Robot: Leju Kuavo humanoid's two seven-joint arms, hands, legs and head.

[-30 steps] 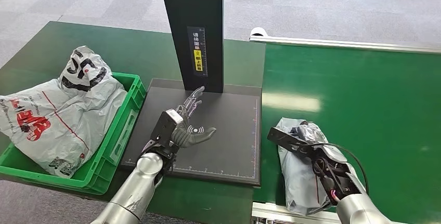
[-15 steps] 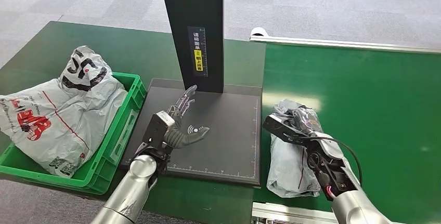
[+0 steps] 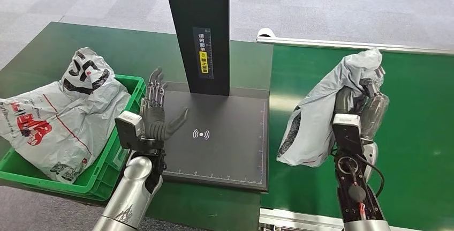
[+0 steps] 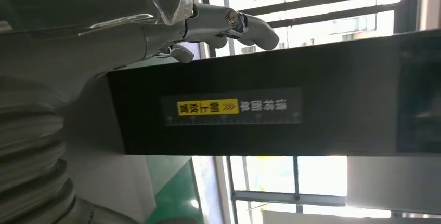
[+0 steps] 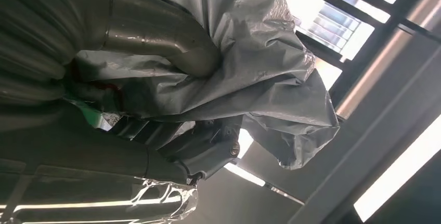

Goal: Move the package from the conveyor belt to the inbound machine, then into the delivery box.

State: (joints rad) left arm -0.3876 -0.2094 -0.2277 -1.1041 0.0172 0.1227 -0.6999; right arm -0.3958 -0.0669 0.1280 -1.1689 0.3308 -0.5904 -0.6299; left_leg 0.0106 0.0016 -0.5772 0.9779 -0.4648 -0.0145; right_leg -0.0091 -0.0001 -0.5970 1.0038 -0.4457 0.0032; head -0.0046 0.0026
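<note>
One package (image 3: 321, 113) in right hand (image 3: 364, 105)

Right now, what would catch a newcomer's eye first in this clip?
The right robot hand holds a crumpled grey package lifted above the green conveyor belt. Centre frame, the inbound machine's black post rises from its dark scan plate, with the left robot hand raised open beside it. At left, a green box holds printed bags.
</note>
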